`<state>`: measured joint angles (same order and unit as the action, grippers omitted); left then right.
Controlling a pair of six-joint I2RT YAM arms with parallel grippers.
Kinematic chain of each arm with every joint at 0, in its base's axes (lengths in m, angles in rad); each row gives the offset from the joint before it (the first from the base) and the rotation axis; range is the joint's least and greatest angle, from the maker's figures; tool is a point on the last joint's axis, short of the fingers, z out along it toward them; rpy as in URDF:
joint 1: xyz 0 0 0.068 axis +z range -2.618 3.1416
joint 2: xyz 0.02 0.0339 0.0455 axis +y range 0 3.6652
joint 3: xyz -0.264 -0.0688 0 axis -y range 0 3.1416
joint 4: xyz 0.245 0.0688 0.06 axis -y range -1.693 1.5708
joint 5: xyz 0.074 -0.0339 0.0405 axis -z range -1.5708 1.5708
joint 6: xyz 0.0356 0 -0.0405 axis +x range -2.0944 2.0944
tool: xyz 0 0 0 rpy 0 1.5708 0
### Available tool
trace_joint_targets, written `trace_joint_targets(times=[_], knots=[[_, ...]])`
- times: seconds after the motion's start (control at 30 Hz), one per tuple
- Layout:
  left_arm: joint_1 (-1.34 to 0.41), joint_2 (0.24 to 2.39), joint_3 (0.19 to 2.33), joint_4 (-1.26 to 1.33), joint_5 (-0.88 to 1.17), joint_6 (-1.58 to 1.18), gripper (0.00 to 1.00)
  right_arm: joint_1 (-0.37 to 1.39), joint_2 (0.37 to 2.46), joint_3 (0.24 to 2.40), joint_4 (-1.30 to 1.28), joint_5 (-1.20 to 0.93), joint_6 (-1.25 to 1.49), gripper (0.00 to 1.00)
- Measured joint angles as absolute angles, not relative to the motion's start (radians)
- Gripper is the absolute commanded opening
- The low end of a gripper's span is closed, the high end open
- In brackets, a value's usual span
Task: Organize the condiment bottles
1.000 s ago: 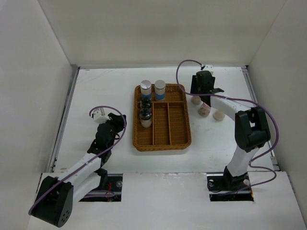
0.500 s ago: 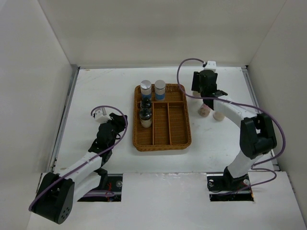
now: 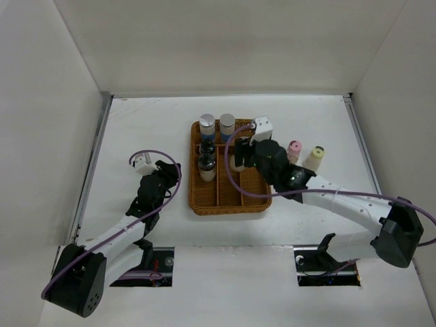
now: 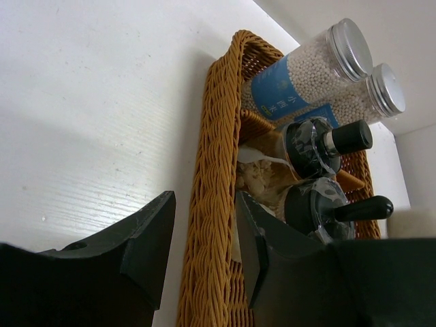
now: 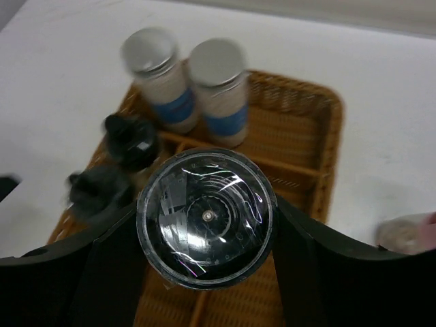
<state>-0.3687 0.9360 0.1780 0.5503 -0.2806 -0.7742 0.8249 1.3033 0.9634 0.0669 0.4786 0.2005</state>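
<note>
The right gripper is clamped on a black-capped bottle, a dark finger pressed against each side of it, cap facing the wrist camera. It holds the bottle upright over the wicker tray; the base is clear of the tray floor.

Just beyond this gripper and to its left, two silver-capped bottles with blue bands stand side by side in the tray's far compartment. Close on its left, two more black-capped bottles stand one behind the other in the tray's left compartment.

On its right, outside the tray, a pink-capped bottle and a yellow-capped bottle stand near each other on the worktop.

The left gripper is partly open and holds nothing. It hovers above the worktop, facing the tray's left rim, which lies just ahead of its fingertips without touching them.
</note>
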Motion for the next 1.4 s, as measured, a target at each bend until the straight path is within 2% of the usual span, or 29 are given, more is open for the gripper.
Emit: trace_joint_targets(times=[0.17,0.37,1.13,1.23,1.4], knots=[[-0.369,0.949,0.178,0.554,-0.281,-0.775,0.38,0.995,1.296,0.953,0.028,0.485,0.254,0.58],[-0.367,0.949,0.178,0.555,-0.285,-0.775,0.39,1.094,1.329,0.963,0.031,0.487,0.292,0.58],[-0.364,0.95,0.177,0.565,-0.287,-0.781,0.39,1.166,1.683,1.049,0.194,0.487,0.288,0.63],[-0.364,0.95,0.177,0.566,-0.288,-0.782,0.39,1.168,1.709,1.048,0.224,0.505,0.27,0.67],[-0.364,0.953,0.177,0.569,-0.287,-0.783,0.39,1.181,1.71,1.048,0.249,0.55,0.224,0.86]])
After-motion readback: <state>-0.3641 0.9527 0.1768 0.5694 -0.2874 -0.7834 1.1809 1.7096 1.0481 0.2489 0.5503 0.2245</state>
